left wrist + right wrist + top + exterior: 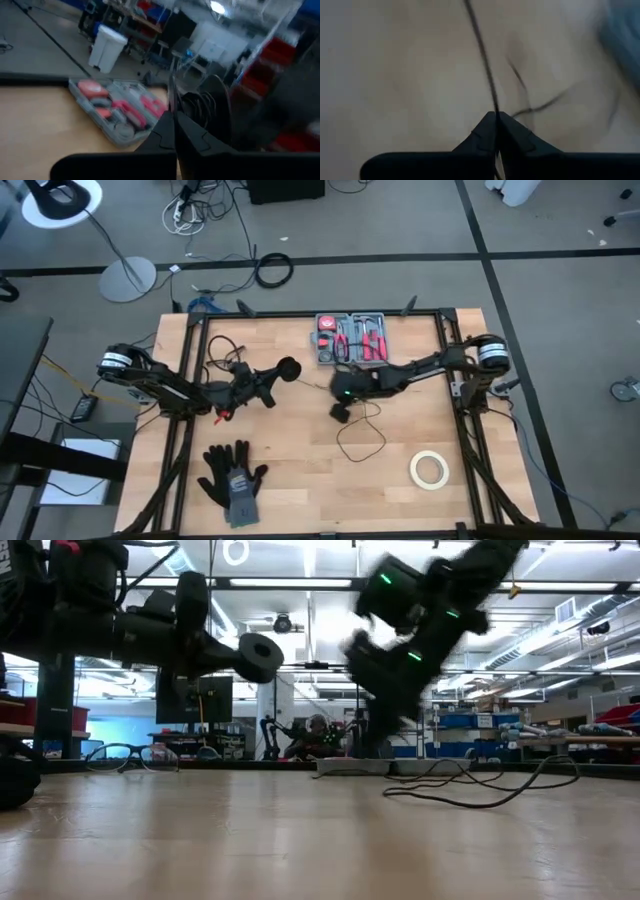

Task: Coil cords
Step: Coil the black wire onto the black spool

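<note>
Above the middle of the light wooden table (300, 480), the left gripper (272, 376) clamps the thin black cord's spool by the rim of its round black disc (288, 368); the right gripper (496, 116) pinches the wire farther along.

Grey tool case (352, 339) open at the surface's far edge, red-handled tools inside. White tape roll (429, 469) near right. Black gloves (233, 478) near left. Glasses (130, 755) far left.

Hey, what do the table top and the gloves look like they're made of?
Table top: looks like light wood, butcher-block style, judging by its plank seams and matte grain. Gloves: probably knit fabric with a dark rubbery coating, since they lie limp with grey cuffs.
</note>
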{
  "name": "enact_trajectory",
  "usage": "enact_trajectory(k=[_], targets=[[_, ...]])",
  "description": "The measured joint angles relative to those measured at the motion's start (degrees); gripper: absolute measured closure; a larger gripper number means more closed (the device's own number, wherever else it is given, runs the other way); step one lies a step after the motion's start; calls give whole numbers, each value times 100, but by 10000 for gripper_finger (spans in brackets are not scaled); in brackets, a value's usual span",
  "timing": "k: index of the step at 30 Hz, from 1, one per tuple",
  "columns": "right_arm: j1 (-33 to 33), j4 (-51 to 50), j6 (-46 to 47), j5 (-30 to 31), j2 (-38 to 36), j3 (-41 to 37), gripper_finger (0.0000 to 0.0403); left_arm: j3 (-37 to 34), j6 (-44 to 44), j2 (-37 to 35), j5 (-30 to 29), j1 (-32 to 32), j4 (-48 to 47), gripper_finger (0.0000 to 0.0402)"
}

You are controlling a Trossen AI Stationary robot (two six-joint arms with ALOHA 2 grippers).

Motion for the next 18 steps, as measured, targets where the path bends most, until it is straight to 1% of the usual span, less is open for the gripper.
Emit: enact_trajectory(k=[2, 5, 7, 9, 14, 16, 18], targets=[[1, -342, 401, 202, -317, -468, 391, 6, 33, -13, -11, 4, 62, 401], [-1, -925, 1028, 462, -1037, -1015, 397, 6, 81, -8, 42, 1, 46, 401], [35, -1297, 1343, 534, -1516, -1334, 400, 12, 89, 1, 132, -2, 38, 401], [87, -1813, 1531, 574, -2052, -1610, 401, 9, 87, -2, 31, 1, 99, 401], [154, -2301, 1474, 546, -3334, -1930, 388, 5, 89, -8, 3, 2, 167, 401], [159, -2230, 1333, 483, -3710, -1993, 378, 4, 87, -8, -4, 2, 155, 401], [165, -1929, 1186, 404, -3979, -2059, 363, 4, 87, -8, 2, 2, 144, 401]])
